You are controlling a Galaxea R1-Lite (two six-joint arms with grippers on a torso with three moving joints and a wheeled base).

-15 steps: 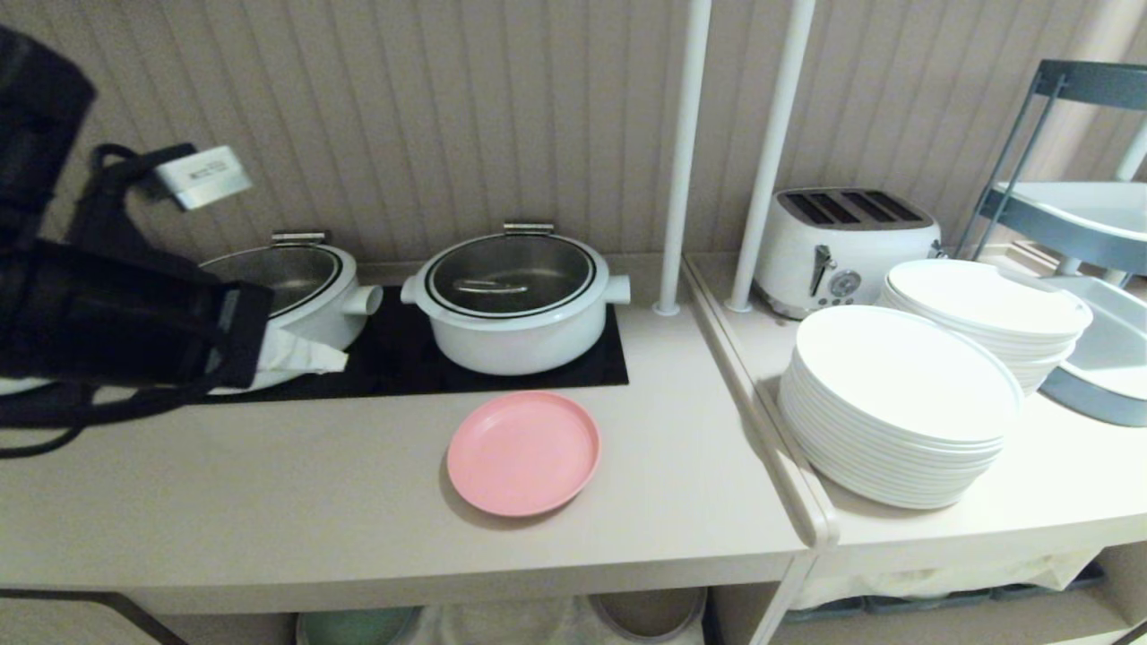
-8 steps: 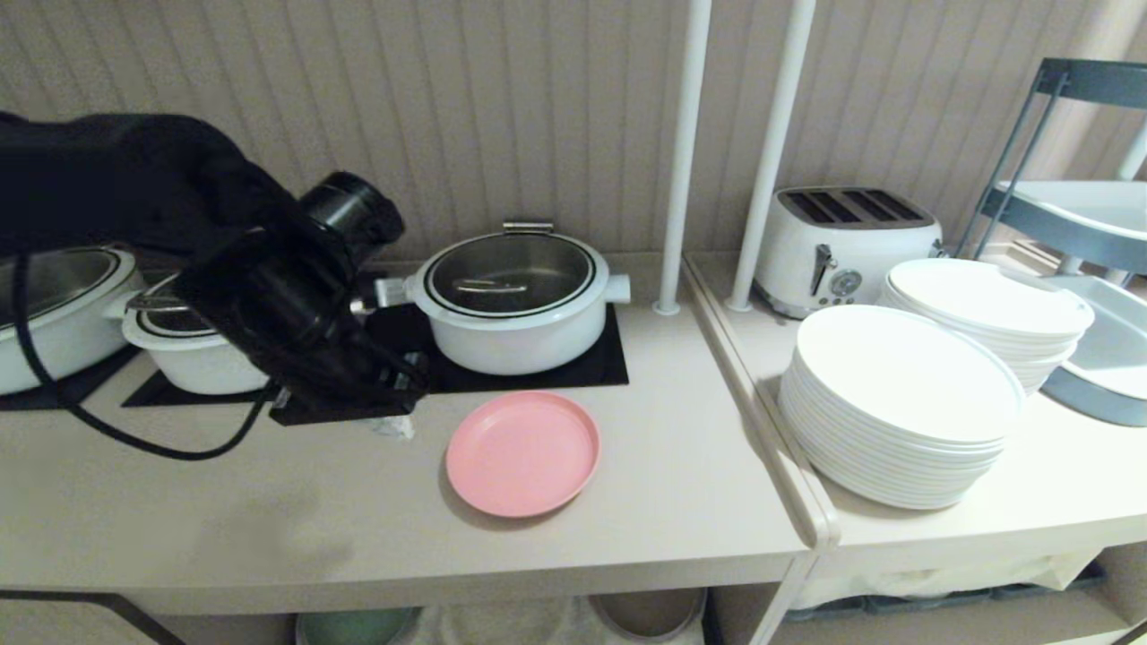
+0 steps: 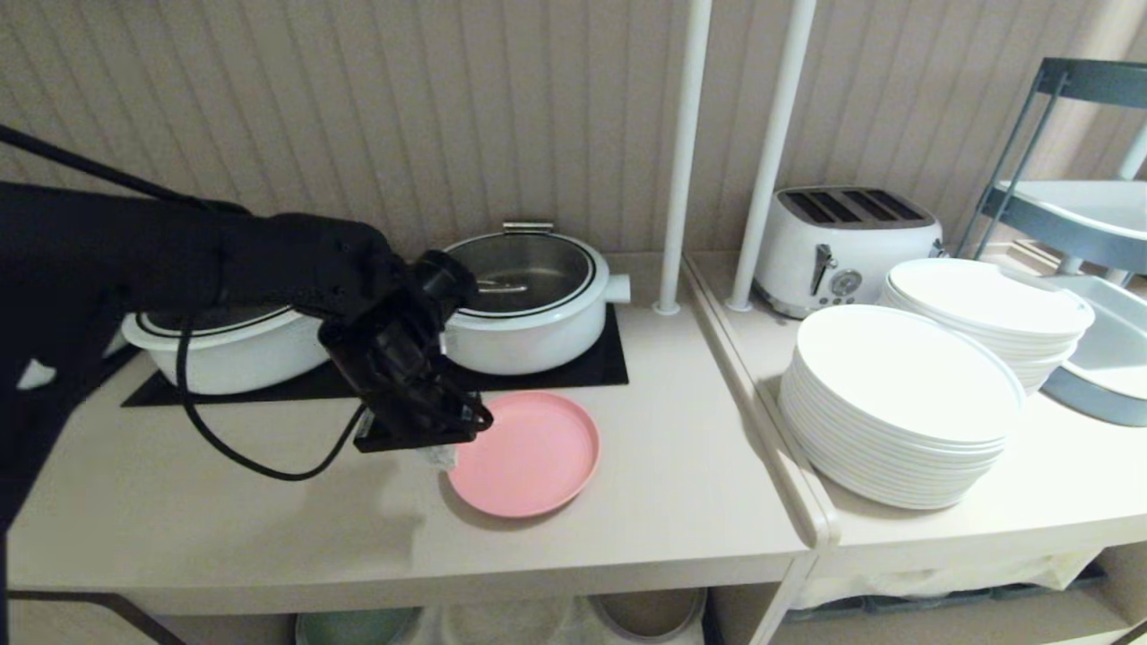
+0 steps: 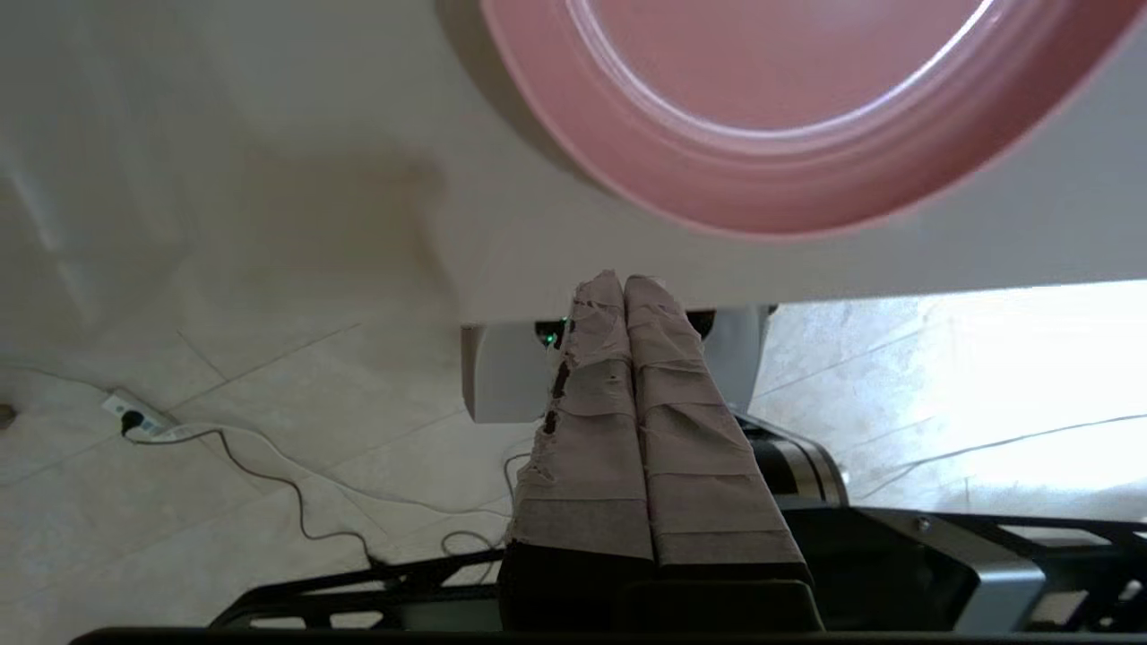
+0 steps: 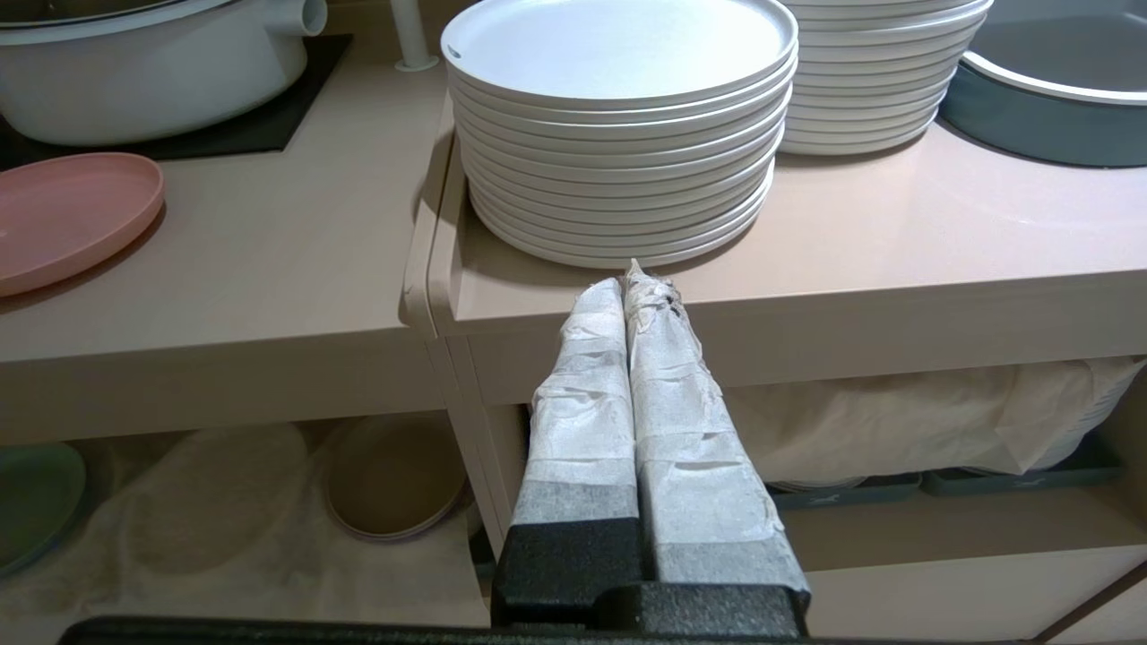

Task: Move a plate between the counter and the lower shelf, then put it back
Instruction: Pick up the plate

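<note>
The pink plate [image 3: 524, 452] lies flat on the beige counter [image 3: 269, 520], in front of the black hob. My left gripper [image 3: 439, 457] points down at the plate's left rim, a little above the counter top. In the left wrist view its taped fingers [image 4: 582, 430] are pressed together with nothing between them, and the plate [image 4: 762, 116] lies just past the left gripper [image 4: 625, 285]. My right gripper [image 5: 632, 282] is shut and empty, parked low in front of the adjoining top. The lower shelf [image 5: 206, 537] with its white cloth shows under the counter.
Two white pots [image 3: 520, 300] stand on the hob [image 3: 573, 363] behind the plate. White poles [image 3: 681, 152], a toaster [image 3: 842, 246] and stacks of white plates [image 3: 901, 403] are to the right, past a raised ridge. A green plate [image 5: 31, 502] and a brown plate [image 5: 394, 488] lie on the shelf cloth.
My left arm has swung in from the left across the hob and come down beside the plate's left rim. The plate has not moved.
</note>
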